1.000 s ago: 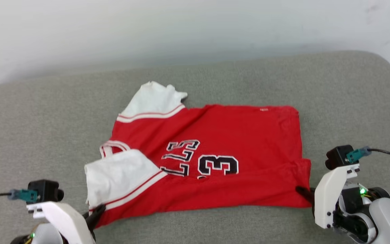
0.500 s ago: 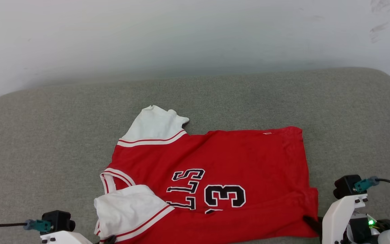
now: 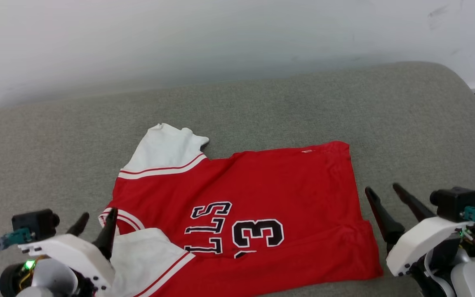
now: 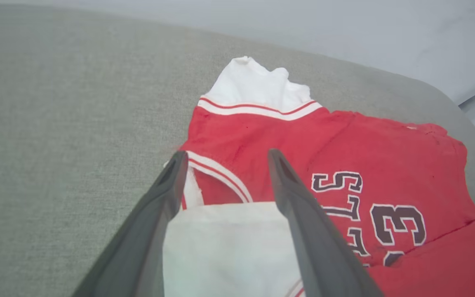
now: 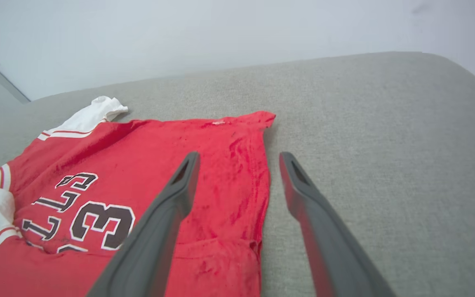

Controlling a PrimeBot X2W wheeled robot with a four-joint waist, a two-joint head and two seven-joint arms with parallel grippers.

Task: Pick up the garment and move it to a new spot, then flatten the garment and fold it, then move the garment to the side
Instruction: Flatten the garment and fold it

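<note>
Our left tool (image 3: 98,214) (image 4: 226,153) has its two long dark fingers spread wide and grips nothing. In its wrist view they straddle the near white sleeve, with the striped neck opening just past the tips. We cannot tell whether they touch the cloth. Our right tool (image 3: 382,188) (image 5: 240,154) is also spread wide and empty. In the head view it stands just beside the hem end. In its own wrist view one finger lies across the red hem and the other across bare grey fabric.

Between the two tools lies the red jersey T-shirt with white short sleeves (image 3: 262,185) (image 4: 344,140) (image 5: 159,140). It is spread printed side up on the grey-green woven padded surface (image 3: 262,99). Its long axis runs from side to side across the head view: the neck and sleeves point to our left and the straight hem to our right. The far sleeve sticks out at the far left corner, while the near sleeve is folded in over the chest. A strip along the near edge is turned up over the body and covers the bottom of the black, white-outlined number and lettering. Beyond the padded surface rises a plain white wall (image 3: 221,33).
</note>
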